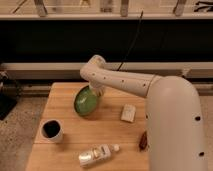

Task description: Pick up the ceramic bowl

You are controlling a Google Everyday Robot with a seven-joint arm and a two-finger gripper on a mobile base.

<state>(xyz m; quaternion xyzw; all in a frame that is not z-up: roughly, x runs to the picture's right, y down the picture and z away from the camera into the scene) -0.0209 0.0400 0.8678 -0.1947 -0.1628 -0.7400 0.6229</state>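
Note:
The ceramic bowl (86,101) is glossy green and stands tilted on edge over the back middle of the wooden table (62,150), its lighter inside facing the camera. My gripper (97,92) is at the bowl's upper right rim, at the end of the white arm that reaches in from the right. It is shut on that rim and mostly hidden behind the wrist.
A white cup with a dark inside (51,130) stands at the front left. A clear bottle (97,155) lies at the front middle. A small white packet (128,113) lies right of the bowl. A brown thing (143,141) shows beside my arm's bulk.

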